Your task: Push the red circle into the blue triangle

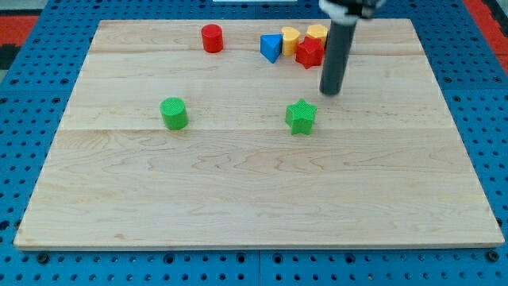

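The red circle [212,38] stands near the board's top edge, left of centre. The blue triangle [271,48] lies to its right, with a gap between them. The triangle sits at the left end of a cluster with a yellow block [290,38], a red star-like block [309,52] and another yellow block [317,32]. My tip [331,92] rests on the board below and right of that cluster, far right of the red circle, touching no block.
A green circle [174,113] sits at the left middle of the wooden board [254,199]. A green star [301,116] sits just below and left of my tip. A blue pegboard surrounds the board.
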Motion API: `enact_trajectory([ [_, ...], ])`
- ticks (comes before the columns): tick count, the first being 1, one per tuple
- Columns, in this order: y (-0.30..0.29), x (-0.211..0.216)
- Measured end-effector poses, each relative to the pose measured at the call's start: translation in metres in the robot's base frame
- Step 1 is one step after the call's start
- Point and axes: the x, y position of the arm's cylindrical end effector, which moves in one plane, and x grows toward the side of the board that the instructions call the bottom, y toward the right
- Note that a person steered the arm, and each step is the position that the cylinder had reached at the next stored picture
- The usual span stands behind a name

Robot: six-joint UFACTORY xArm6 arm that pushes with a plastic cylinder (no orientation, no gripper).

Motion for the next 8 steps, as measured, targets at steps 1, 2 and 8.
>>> enact_trajectory([
  [1,-0.074,-0.036],
  [2,-0.136,-0.082],
  [8,-0.345,-0.168],
])
